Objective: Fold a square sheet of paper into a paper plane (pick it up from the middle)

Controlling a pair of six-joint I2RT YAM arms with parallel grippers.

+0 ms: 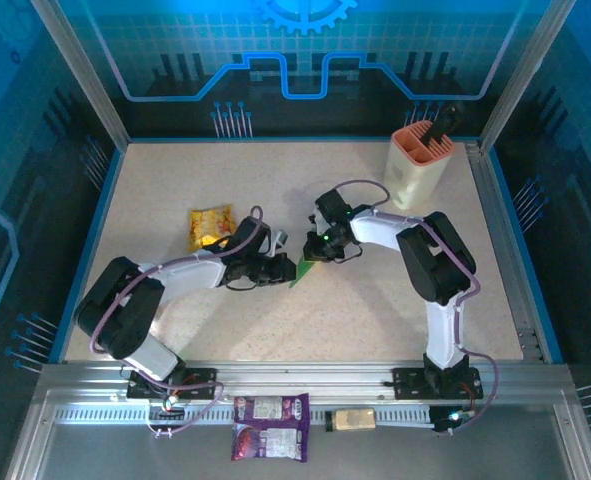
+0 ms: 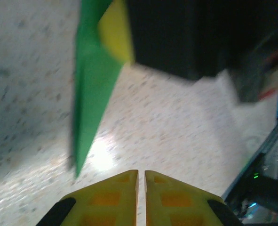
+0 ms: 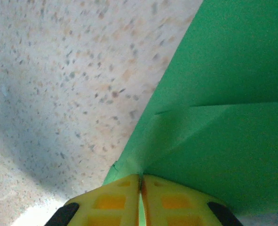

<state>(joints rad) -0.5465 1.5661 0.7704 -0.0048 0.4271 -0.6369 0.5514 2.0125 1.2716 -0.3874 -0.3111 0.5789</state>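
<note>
Item: square sheet of paper (image 3: 223, 117), folded into a narrow, pointed dart; I judge most folds done. Right of the snack packet (image 1: 211, 226), my right end effector (image 3: 140, 181) pinches it; left end effector (image 2: 141, 173) narrow, empty.

Blue-tinted light, blurred wrist views

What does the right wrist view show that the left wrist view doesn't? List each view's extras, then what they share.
Right wrist: the right tool shut on the edge of the green paper, with a crease running across the sheet.
Left wrist: the left tool, its fingers almost together with nothing between them, apart from the paper. Here the paper looks like a narrow pointed strip, with the right tool's yellow pad at its top.
Both: the paper and the speckled table.
</note>
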